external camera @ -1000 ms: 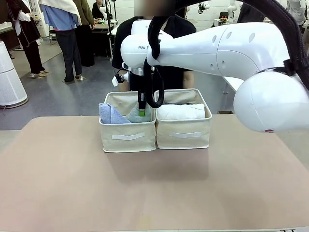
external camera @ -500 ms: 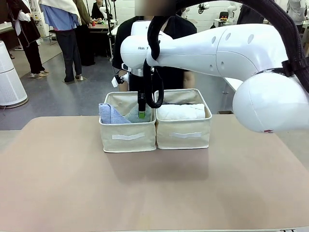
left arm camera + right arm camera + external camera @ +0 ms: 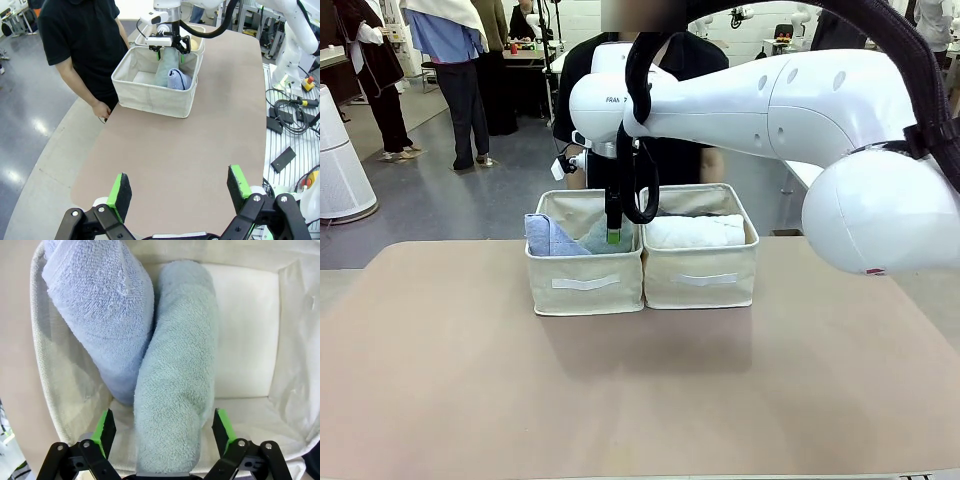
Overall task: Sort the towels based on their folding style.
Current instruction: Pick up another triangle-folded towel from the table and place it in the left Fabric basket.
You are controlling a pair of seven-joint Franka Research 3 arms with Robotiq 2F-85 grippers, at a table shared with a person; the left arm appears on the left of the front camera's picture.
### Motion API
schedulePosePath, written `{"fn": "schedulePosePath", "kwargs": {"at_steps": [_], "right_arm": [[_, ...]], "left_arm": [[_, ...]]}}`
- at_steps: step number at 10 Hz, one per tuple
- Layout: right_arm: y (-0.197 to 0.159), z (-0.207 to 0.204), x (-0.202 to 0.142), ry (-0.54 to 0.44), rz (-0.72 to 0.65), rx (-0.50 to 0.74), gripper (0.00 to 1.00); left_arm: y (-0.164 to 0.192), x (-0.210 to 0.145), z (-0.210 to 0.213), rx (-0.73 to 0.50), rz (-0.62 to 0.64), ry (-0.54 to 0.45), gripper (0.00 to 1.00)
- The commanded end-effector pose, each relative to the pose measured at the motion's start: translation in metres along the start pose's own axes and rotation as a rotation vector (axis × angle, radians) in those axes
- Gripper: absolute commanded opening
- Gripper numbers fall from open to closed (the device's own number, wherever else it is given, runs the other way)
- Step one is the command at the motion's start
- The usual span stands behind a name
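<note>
We observe the right claw (image 3: 164, 432) positioned directly above the left bin (image 3: 585, 285), its two green-padded fingers (image 3: 104, 431) spread wide on either side of the grey-teal towel (image 3: 175, 390) without pressing it; the right claw is open and holds nothing. In the front view the right claw (image 3: 613, 233) hangs into the mouth of the left bin, with the white right arm (image 3: 750, 100) reaching across from the far right of that bin. Inside the left bin the grey-teal towel lies just beside the lavender-blue towel (image 3: 100, 310), the two touching along their length, and the rest of the bin floor next to them is bare white lining. From the front, the lavender-blue towel (image 3: 550, 237) leans against the bin's left wall. The right bin (image 3: 700, 275) stands touching the left bin on its right side and carries a white towel (image 3: 695, 231) lying at rim level; we cannot tell what sits beneath it. A person (image 3: 85, 45) in a black shirt stands just behind the left bin, at the far edge of the bench (image 3: 640, 390). The left claw (image 3: 182, 191) hovers well apart from the left bin, above bare bench surface, its fingers spread wide, open and gripping nothing.
</note>
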State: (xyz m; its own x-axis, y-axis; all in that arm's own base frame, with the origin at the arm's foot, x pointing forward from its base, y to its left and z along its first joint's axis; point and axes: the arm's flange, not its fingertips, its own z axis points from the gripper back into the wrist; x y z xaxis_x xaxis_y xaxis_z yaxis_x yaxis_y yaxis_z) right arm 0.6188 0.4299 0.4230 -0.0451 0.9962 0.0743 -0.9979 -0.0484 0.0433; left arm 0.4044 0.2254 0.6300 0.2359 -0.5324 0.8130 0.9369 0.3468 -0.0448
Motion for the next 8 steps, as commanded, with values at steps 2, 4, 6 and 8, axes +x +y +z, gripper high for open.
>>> {"fn": "schedulePosePath", "kwargs": {"at_steps": [2, 4, 6, 8], "right_arm": [[-0.006, 0.010, 0.002, -0.026, 0.027, 0.010, 1.00], [-0.008, 0.027, -0.002, -0.060, 0.024, -0.030, 1.00], [-0.011, 0.053, -0.012, -0.109, -0.003, -0.089, 1.00], [-0.004, 0.075, -0.024, -0.132, -0.016, -0.133, 1.00]], "left_arm": [[-0.001, 0.001, 0.001, -0.002, -0.001, -0.003, 1.00], [-0.001, 0.001, 0.001, -0.002, -0.001, -0.003, 1.00], [-0.001, 0.001, 0.001, -0.002, -0.001, -0.003, 1.00], [-0.001, 0.001, 0.001, -0.002, -0.001, -0.003, 1.00]]}}
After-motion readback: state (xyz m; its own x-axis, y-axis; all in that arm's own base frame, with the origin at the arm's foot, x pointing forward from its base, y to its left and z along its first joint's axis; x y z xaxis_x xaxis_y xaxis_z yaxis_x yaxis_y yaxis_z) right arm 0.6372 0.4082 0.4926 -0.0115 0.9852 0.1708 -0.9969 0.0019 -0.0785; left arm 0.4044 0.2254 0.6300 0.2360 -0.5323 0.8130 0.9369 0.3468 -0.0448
